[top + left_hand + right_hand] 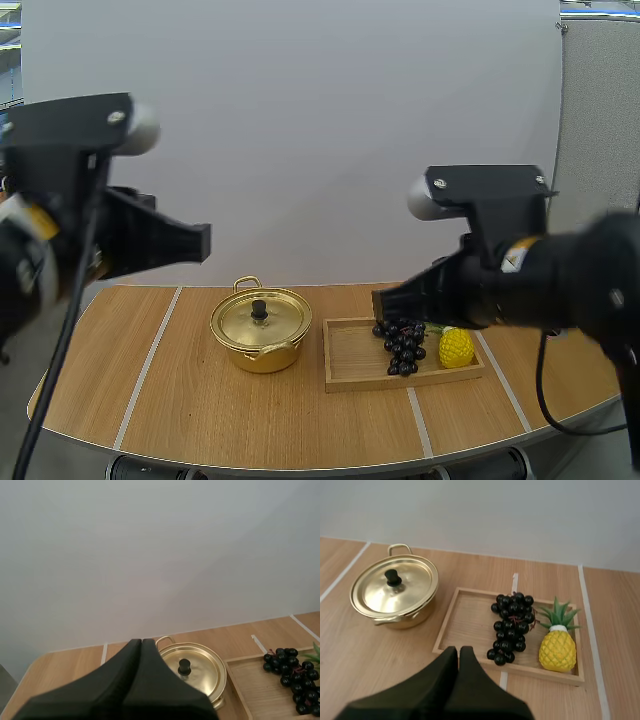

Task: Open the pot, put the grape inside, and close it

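Note:
A gold pot (259, 330) with its lid (260, 317) on and a black knob (259, 309) sits mid-table. To its right a wooden tray (350, 358) holds a bunch of dark grapes (402, 345). My left gripper (203, 242) hangs high above the table's left, shut on nothing; in the left wrist view its fingers (141, 647) lie together before the pot (192, 667). My right gripper (378, 301) hovers high in front of the tray, shut; in the right wrist view its tips (458, 652) point toward the tray (465, 625) and grapes (511, 625), near the pot (395, 592).
A toy pineapple (456, 347) lies in the tray right of the grapes, also seen beside them as pineapple (557, 645). White tape lines (150, 365) cross the wooden tabletop. The table's curved front edge (300, 465) is near.

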